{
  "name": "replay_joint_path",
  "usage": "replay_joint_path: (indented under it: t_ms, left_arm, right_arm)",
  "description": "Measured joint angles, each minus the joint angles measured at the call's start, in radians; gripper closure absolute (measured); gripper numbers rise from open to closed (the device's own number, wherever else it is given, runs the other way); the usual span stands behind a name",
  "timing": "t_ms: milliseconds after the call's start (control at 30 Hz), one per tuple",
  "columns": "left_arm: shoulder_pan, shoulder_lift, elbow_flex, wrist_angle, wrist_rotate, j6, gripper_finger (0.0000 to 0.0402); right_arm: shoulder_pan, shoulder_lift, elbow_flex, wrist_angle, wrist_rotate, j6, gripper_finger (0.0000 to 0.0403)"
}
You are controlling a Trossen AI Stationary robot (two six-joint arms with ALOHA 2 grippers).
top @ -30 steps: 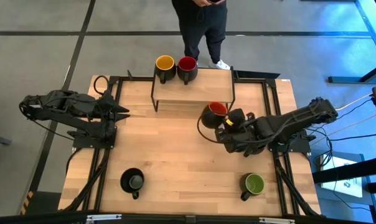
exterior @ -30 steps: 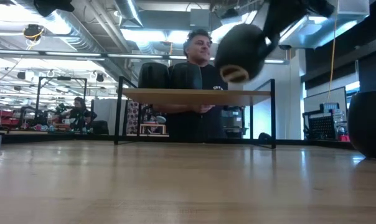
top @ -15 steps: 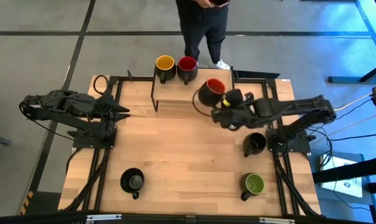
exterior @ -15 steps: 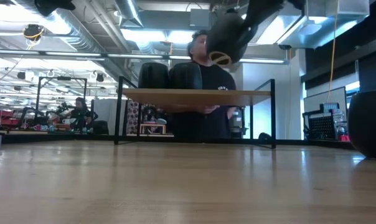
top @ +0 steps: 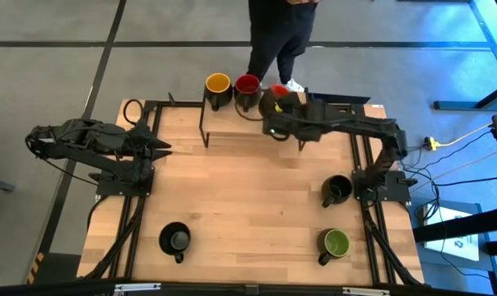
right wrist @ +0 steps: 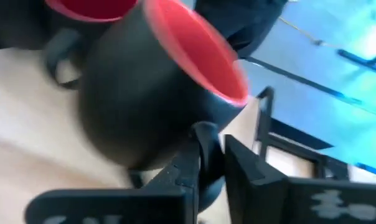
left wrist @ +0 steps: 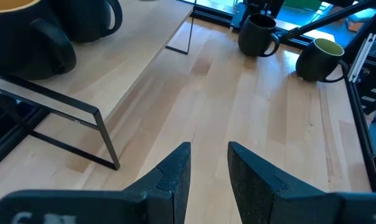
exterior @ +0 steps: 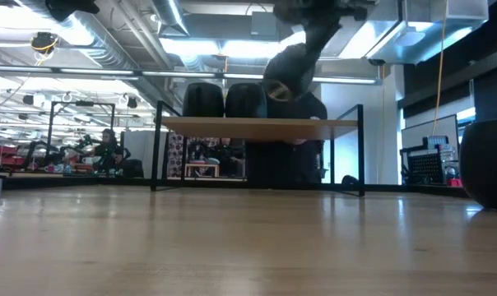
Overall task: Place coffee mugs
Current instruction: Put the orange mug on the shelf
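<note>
- So the right pincer (top: 275, 115) is stretched way out over the low wooden shelf with thin black metal legs (top: 298, 119) at the far side of the pale wooden desk (top: 232, 197), and it's clamped tight on the handle of a black mug with an orange-red inside (top: 275, 100).
- The right wrist view shows both fingers pinching that handle, with the mug leaning over instead of sitting level. Gripping by the handle makes sense to me, since the mug body is too fat for those fingers.
- From the low view the mug hangs just above the shelf top and isn't touching it yet, so I'd say it's about to be set down.
- It's lined up right beside the black mug with a red inside (top: 247, 85) and the black mug with a yellow inside (top: 218, 84), which already stand on the shelf. Looks like a row is being built along the back edge.
- Down on the desk, one all-black mug (top: 336, 189) sits near the right arm's base, a green-lined black mug (top: 336, 242) is at the near right and another all-black mug (top: 175, 239) at the near left.
- The left pincer (left wrist: 208, 180) waits over the desk's left side, fingers a little apart, holding nothing.
- A person (top: 281, 33) stands just behind the desk.
</note>
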Motion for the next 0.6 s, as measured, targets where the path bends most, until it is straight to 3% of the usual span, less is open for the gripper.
replay_joint_path:
  t_ms: [267, 600]
  left_arm:
    - [0.0, 0.0, 0.0, -0.001, -0.007, 0.003, 0.0301]
    - [0.0, 0.0, 0.0, 0.0, -0.005, 0.004, 0.0301]
  right_arm:
    - [-0.086, 0.069, 0.01, 0.023, 0.018, -0.023, 0.0402]
    - [-0.083, 0.08, 0.009, 0.023, -0.013, -0.026, 0.0402]
